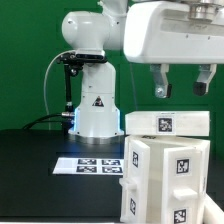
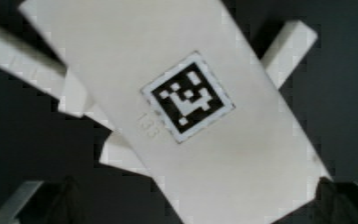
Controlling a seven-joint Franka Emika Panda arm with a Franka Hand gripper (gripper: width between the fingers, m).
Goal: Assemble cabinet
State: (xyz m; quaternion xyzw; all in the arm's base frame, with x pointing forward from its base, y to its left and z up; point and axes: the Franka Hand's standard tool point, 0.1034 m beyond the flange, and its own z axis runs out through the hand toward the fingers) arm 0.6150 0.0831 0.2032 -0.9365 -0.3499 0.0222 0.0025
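Note:
The cabinet stands at the exterior view's lower right, a white box with black-and-white tags on its faces. A flat white panel lies on top of it. My gripper hangs just above that panel, open and empty, with its dark fingers apart. In the wrist view the panel fills the frame with one tag on it. My gripper straddles it from above, the fingertips showing at the two corners, not touching it.
The marker board lies flat on the black table in front of the arm's white base. A black stand with a cable rises beside the base. A green wall is behind.

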